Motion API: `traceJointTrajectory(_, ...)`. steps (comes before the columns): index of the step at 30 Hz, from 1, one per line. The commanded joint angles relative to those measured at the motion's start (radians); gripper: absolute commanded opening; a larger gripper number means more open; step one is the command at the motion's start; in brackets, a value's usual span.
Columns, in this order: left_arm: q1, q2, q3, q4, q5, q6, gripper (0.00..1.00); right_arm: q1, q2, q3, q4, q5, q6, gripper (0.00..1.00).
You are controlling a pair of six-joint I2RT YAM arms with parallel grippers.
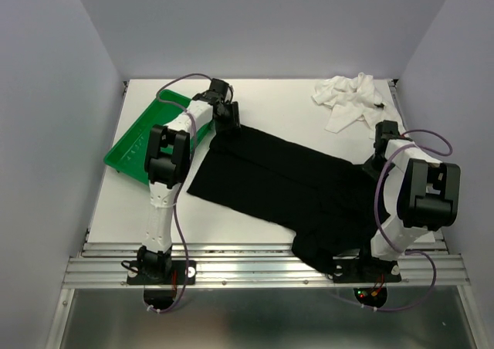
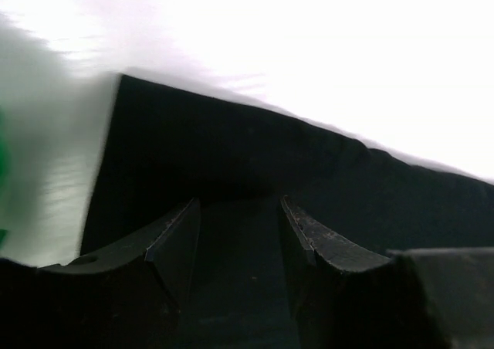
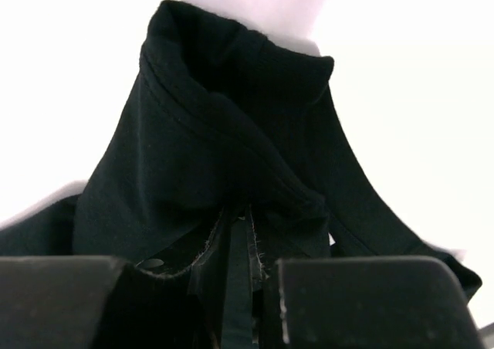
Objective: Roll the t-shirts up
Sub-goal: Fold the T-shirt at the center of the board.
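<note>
Two t-shirts were on the table and neither was rolled. The black t-shirt lay spread across the middle, running on a slant from the far left down toward the near right edge, where part of it reached the table's front rail. It was mostly flat, with some folds and no turn of a roll anywhere along it. The white t-shirt sat crumpled in a heap in the far right corner, close beside the right arm but touched by neither arm.

At the black shirt's right side the right gripper had its fingers pressed together on a bunched fold of the cloth, which rose in a ridge beyond the tips. At the shirt's far left corner the left gripper was low over the fabric with its fingers part closed, dark cloth showing between them; they looked to be holding it. The green tray lay just beside that corner, at the table's left.

By my reading the work was at its start: the black shirt was being laid out or gathered for rolling, and the white one had not been begun.
</note>
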Motion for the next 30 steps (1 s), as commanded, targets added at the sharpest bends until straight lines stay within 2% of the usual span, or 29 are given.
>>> traceJointTrajectory(1, 0.043, 0.039, 0.041, -0.041, -0.062, -0.003, 0.56, -0.015, 0.121, 0.054, 0.121, 0.032, 0.021, 0.18)
traceJointTrajectory(6, 0.046, 0.098, 0.159, -0.054, -0.057, -0.023, 0.56, -0.015, 0.23, 0.174, 0.168, -0.081, 0.061, 0.17)
traceJointTrajectory(9, 0.046, 0.124, 0.22, -0.077, -0.056, -0.023, 0.56, -0.015, 0.228, 0.217, 0.162, -0.113, 0.049, 0.18)
traceJointTrajectory(14, 0.045, 0.081, 0.22, -0.072, -0.053, -0.017, 0.56, -0.015, 0.081, 0.219, 0.133, -0.117, -0.021, 0.27)
traceJointTrajectory(17, 0.042, 0.038, 0.198, -0.057, -0.04, -0.018, 0.56, -0.015, -0.033, 0.188, 0.102, -0.109, -0.035, 0.4)
traceJointTrajectory(18, 0.039, 0.027, 0.191, -0.054, -0.039, -0.02, 0.56, -0.015, -0.085, 0.177, 0.09, -0.109, -0.035, 0.48)
traceJointTrajectory(19, 0.036, 0.003, 0.185, -0.052, -0.039, -0.018, 0.56, -0.015, -0.108, 0.147, 0.069, -0.109, -0.035, 0.5)
traceJointTrajectory(28, 0.006, -0.141, 0.063, -0.017, -0.019, 0.0, 0.56, -0.025, -0.344, -0.062, -0.1, -0.092, 0.0, 0.55)
traceJointTrajectory(30, 0.005, -0.163, 0.032, -0.012, -0.013, 0.002, 0.56, -0.025, -0.395, -0.117, -0.117, -0.115, 0.02, 0.59)
